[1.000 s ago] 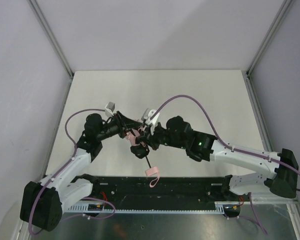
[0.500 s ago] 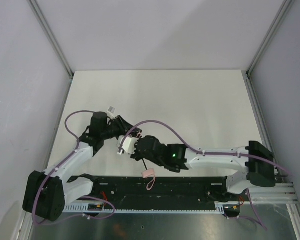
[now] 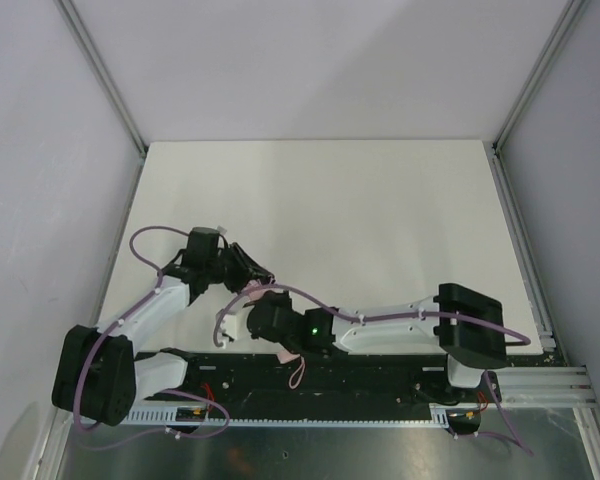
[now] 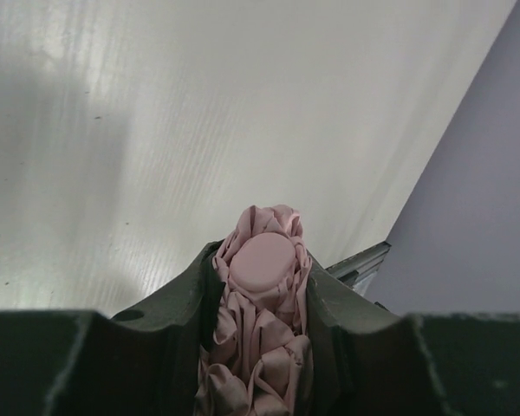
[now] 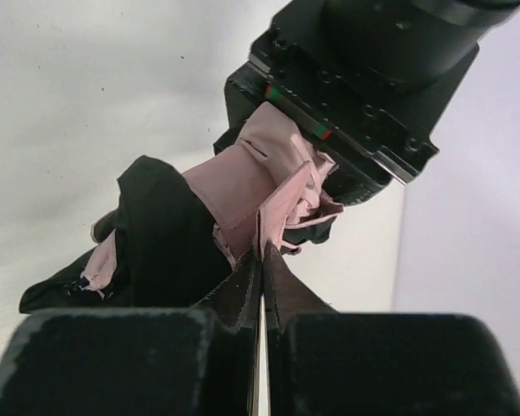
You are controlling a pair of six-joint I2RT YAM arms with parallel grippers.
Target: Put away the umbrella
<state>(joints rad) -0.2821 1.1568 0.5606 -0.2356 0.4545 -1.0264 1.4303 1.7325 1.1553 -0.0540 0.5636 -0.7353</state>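
Both arms had drawn back toward the near left corner of the flat white table (image 3: 380, 200) since the earlier frames, bringing the pale pink fabric compact folding umbrella (image 4: 262, 260) with them. The umbrella was held between the two grippers. The left gripper (image 4: 262, 299) was clamped around the gathered canopy just below its round pink end cap. The right gripper (image 5: 262, 260) had its fingers pressed together on a loose fold of canopy fabric. The thin pink wrist strap (image 3: 298, 375) hung over the black base rail (image 3: 380, 370). Step in hand, by judgement: gathering the pleats around the shaft. The next move probably called for wrapping the pinched fold flat under a firm left grip
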